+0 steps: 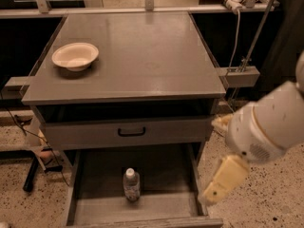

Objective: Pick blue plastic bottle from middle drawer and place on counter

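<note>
white-capped bottle [131, 185], hand [208, 198] beside drawer [164, 175]

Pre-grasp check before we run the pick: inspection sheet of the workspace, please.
Surface: counter, grey and flat.
Job's things: blue plastic bottle upright on the floor of the open middle drawer, not held.
Clutter: cream bowl on the counter's left side.
Grippers: gripper low on the right, by the drawer's right wall, apart from the bottle.
Cables: white cable hanging at back right.
Surroundings: drawer front with black handle above the open drawer; speckled floor.
</note>
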